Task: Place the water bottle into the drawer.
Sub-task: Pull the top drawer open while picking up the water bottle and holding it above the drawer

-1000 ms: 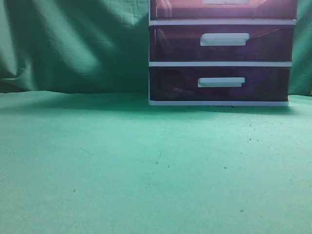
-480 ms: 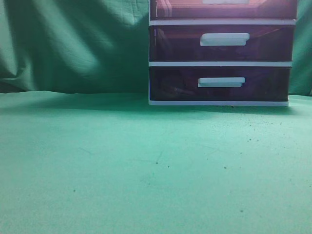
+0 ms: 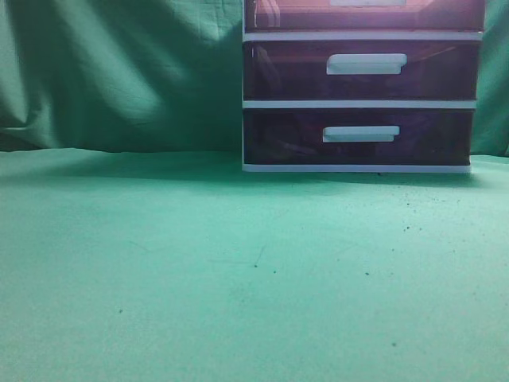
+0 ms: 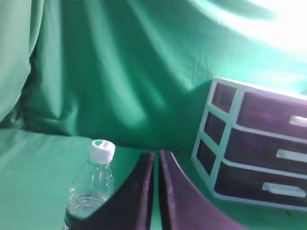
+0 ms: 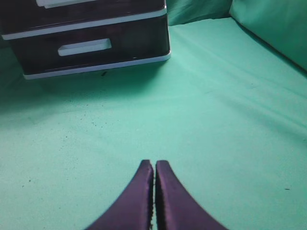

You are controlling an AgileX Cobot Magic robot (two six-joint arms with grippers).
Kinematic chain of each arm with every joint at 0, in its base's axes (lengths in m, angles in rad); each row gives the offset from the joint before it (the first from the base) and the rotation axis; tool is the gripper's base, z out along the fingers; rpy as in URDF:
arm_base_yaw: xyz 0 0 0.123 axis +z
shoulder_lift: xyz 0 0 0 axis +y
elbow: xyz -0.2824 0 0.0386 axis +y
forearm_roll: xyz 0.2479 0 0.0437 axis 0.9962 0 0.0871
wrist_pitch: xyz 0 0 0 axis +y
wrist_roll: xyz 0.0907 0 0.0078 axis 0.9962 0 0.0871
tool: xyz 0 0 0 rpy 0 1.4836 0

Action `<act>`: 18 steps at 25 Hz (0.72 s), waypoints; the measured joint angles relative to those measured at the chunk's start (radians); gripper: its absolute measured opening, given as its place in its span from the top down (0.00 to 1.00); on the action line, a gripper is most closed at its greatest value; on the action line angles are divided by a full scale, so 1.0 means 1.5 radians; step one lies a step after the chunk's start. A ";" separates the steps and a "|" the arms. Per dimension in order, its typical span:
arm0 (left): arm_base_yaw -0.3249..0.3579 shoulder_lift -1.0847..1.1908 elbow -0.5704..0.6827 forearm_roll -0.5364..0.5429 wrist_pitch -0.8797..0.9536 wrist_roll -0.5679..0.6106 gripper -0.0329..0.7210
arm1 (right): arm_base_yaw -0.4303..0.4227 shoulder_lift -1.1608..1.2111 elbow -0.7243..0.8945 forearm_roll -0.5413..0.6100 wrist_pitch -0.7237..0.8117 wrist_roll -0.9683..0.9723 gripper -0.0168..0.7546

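A clear water bottle [image 4: 91, 187] with a white cap stands upright on the green cloth in the left wrist view, just left of my left gripper [image 4: 156, 154], which is shut and empty. The reddish-pink drawer [image 3: 366, 14] is the top one of the white-framed unit, closed, cut off by the top edge of the exterior view. It also shows in the left wrist view [image 4: 268, 108]. My right gripper [image 5: 154, 164] is shut and empty above bare cloth, in front of the unit. Neither gripper nor the bottle shows in the exterior view.
Two darker purple drawers [image 3: 362, 70] with white handles sit below the top one; the bottom drawer [image 5: 86, 45] shows in the right wrist view. A green cloth [image 3: 238, 270] covers the table, and a green backdrop [image 3: 119, 72] hangs behind.
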 joint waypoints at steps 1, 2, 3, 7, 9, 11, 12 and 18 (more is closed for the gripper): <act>0.000 0.020 -0.014 0.000 0.016 -0.003 0.96 | 0.000 0.000 0.000 0.000 0.000 0.000 0.98; 0.000 0.046 -0.030 0.000 0.030 -0.005 0.96 | 0.000 0.000 0.000 0.000 0.000 0.000 0.98; 0.000 0.075 -0.044 0.000 0.044 -0.005 0.96 | 0.000 0.000 0.000 0.000 0.000 0.000 0.98; 0.000 0.196 -0.077 0.000 0.047 -0.007 0.96 | 0.000 0.000 0.000 0.000 0.000 0.000 0.98; 0.000 0.246 -0.080 0.000 0.014 -0.007 0.96 | 0.000 0.000 0.000 0.000 0.000 0.000 0.98; 0.000 0.290 -0.080 0.001 -0.014 -0.007 0.96 | 0.000 0.000 0.000 0.000 0.000 0.000 0.98; 0.000 0.305 -0.081 0.002 -0.019 -0.007 0.96 | 0.000 0.000 0.000 0.000 0.000 0.000 0.98; 0.000 0.420 -0.111 0.014 -0.017 -0.007 0.68 | 0.000 0.000 0.000 0.000 0.000 0.000 0.98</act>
